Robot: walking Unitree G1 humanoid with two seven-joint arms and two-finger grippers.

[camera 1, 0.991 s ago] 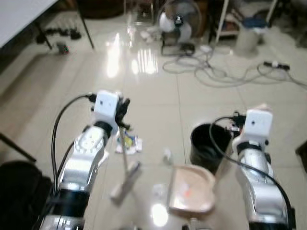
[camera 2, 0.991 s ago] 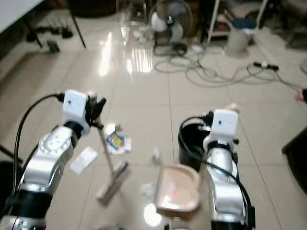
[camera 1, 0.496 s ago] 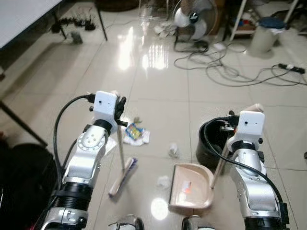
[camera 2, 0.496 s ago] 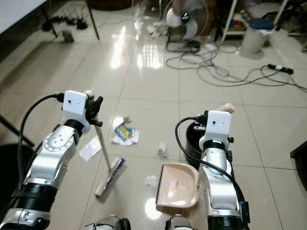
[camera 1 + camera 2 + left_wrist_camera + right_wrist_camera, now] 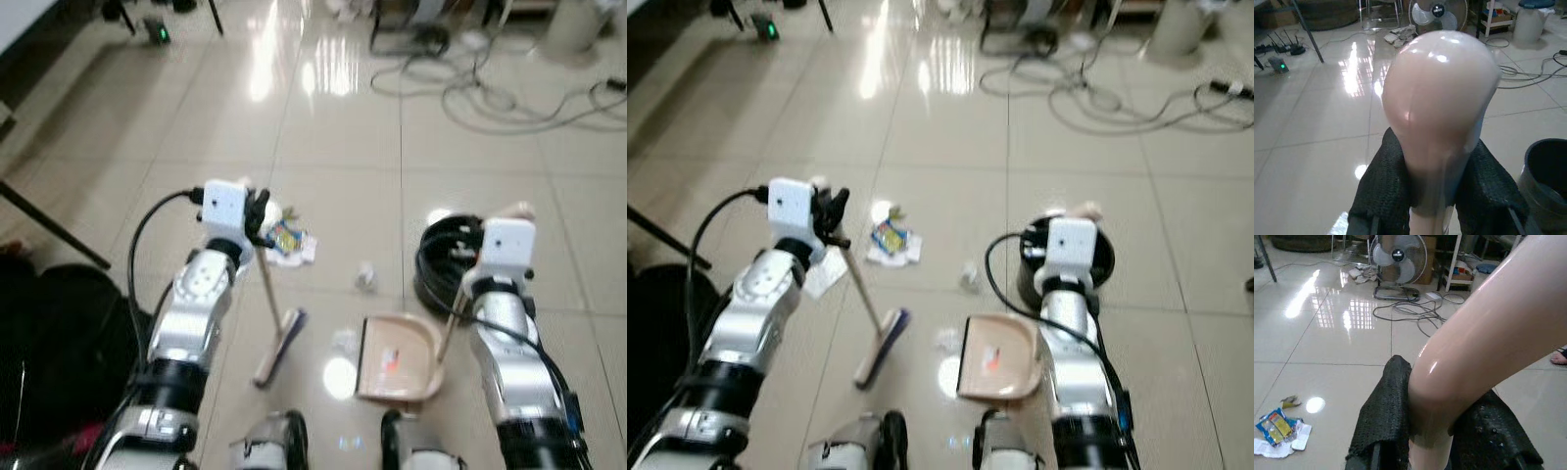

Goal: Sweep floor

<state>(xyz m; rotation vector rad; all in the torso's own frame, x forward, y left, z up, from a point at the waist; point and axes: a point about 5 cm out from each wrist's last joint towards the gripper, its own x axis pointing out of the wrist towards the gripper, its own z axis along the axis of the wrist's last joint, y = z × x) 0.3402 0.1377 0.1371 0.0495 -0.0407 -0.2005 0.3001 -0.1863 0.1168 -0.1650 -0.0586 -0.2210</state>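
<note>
A glossy beige tiled floor [image 5: 333, 166] runs toward a tangle of cables [image 5: 490, 93] at twelve to one o'clock, with a table leg [image 5: 54, 230] slanting in at nine o'clock. Compared with half a second ago the whole view has tipped downward and drawn closer: the fan and pale bucket have slid partly out past the top edge, and the robot's own feet [image 5: 338, 446] now sit at six o'clock. That reads as the camera bending over the work, not the litter moving. The broom head [image 5: 279, 343] lies nearer the dustpan [image 5: 400, 357] than before, so the sweep seems under way, though nothing looks newly gathered.

The litter remains well spread: a coloured wrapper [image 5: 287, 238] on white paper at eleven o'clock of the pan, a small crumpled scrap [image 5: 365, 277] at twelve, another pale scrap [image 5: 343, 340] just beside the pan's mouth at nine o'clock. A black bin [image 5: 446, 259] stands at one o'clock of the pan, touching or nearly so.

The left gripper [image 5: 257, 211] is raised and bent forward, clenched on the rounded top of the broom handle [image 5: 1437, 93]; its black fingers [image 5: 1378, 191] press either side, and the stick slants down toward five o'clock. The right gripper [image 5: 475, 264] sits lower, close to the bin, its fingers [image 5: 1386, 416] grasping the curved dustpan handle [image 5: 1484, 328], the pan flat on the tiles, mouth facing the broom
</note>
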